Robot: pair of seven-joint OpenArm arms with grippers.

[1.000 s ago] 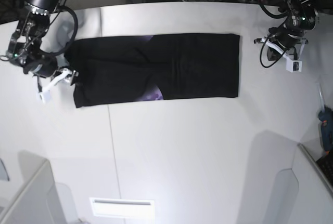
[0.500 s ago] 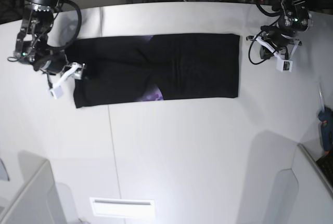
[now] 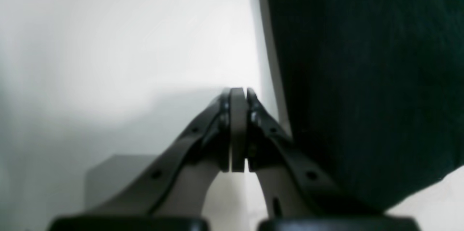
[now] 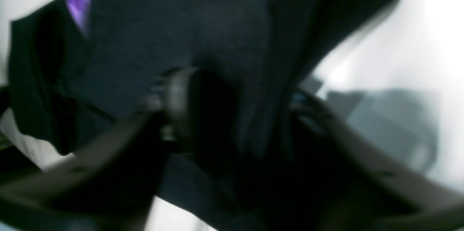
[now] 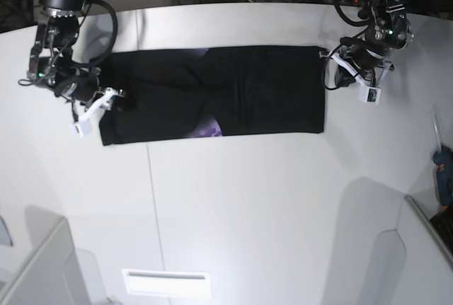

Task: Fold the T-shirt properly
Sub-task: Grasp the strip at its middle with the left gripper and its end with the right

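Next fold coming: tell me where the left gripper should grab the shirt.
Grip the shirt's short hem edge beside the shut left gripper, near the far corner. Come in low from the bare table: the cloth lies flat, and that edge is free.

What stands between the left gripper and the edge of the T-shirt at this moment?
Nothing visible. The left gripper, jaws shut, hovers over bare white table, right beside the T-shirt edge; only a narrow strip of table separates them.

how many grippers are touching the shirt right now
1 for sure. The right gripper is at the shirt's left end in the base view, cloth between its jaws. The left gripper sits shut beside the opposite edge; whether it touches is unclear.
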